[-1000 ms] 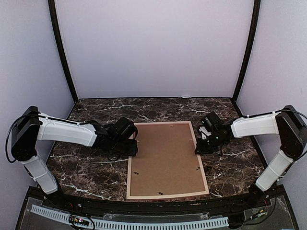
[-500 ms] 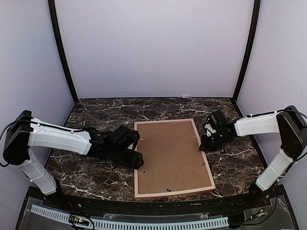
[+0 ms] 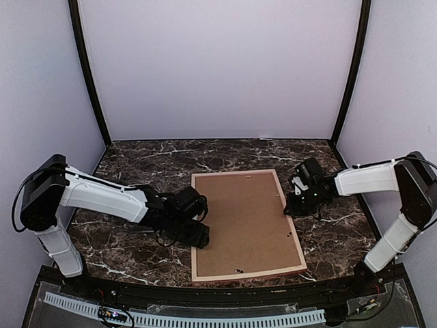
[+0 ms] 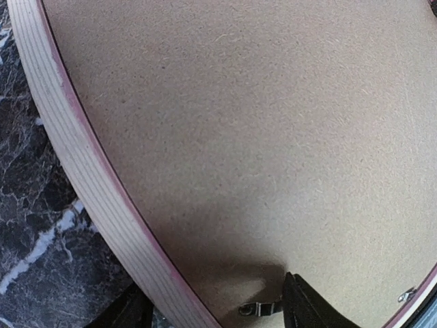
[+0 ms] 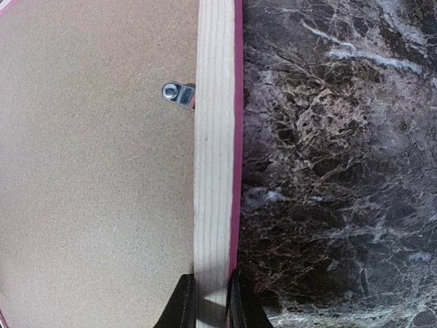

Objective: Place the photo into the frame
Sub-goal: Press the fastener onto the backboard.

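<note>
**On the worktop: frame lying back-up, both tools at its long rails**

Top view: the frame [image 3: 249,275] is lying flat on the marble worktop [image 3: 123,258], slightly right of centre and a little skewed. The brown backing panel [image 3: 246,219] is sitting inside it, facing up. The left tool [image 3: 198,236] is reaching low to the left rail near the front. The right tool [image 3: 291,205] is meeting the right rail about halfway along. The photo is not showing anywhere, and I cannot tell whether it is lying under the panel.

Left wrist view: the left tool [image 4: 218,309] is straddling the pale rail with its fingers [image 4: 307,309] apart, one over the panel and one outside over the marble. It is gripping nothing. A small metal clip [image 4: 254,309] is sitting just beside the inner finger.

Right wrist view: the right tool [image 5: 210,302] is pinching the rail, one finger touching each side. A second clip [image 5: 176,91] is showing further along, at the inner edge of the rail.

Judgement: the step looks like working the clips while the frame is being held.
- The right tool should be holding firmly and level, neither lifting nor twisting the thin moulding.
- The left tool should be setting one fingertip against the clip tab and pushing parallel to the panel, low and slow.
- Risks: the tip skidding across the hardboard, or the frame sliding on the smooth marble.
</note>
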You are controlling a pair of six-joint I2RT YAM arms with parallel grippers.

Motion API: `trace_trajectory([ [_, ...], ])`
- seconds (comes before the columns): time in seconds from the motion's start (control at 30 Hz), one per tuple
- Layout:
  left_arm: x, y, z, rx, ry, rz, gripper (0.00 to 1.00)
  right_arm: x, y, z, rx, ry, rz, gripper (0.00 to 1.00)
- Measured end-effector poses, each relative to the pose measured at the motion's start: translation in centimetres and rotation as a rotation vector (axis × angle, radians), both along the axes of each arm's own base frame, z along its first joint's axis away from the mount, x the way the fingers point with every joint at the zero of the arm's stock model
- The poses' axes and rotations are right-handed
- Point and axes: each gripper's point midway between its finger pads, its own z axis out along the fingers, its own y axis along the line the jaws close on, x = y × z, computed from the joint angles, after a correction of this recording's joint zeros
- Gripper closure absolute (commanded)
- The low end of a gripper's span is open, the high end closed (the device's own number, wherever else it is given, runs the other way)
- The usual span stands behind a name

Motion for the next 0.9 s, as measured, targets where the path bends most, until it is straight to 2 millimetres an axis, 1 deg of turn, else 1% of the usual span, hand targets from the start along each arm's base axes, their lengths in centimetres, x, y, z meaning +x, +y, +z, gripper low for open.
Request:
trace_trajectory([
  [0.2, 0.13, -0.12, -0.41, 0.02, 0.015, 0.012, 0.34, 0.01, -0.03, -0.04, 0.003, -0.004, -0.001, 0.85],
  [0.57, -0.29, 0.14, -0.45, 0.055, 0.003, 0.021, 0.45, 0.02, -0.06, -0.03, 0.003, -0.007, 0.0, 0.85],
  [0.83, -0.71, -0.02, -0.41, 0.06, -0.002, 0.012, 0.46, 0.06, -0.24, -0.04, -0.002, -0.008, 0.003, 0.85],
  [0.9, -0.86, -0.01, -0.41, 0.058, -0.001, 0.008, 0.44, 0.07, -0.26, -0.04, -0.004, -0.008, 0.003, 0.85],
])
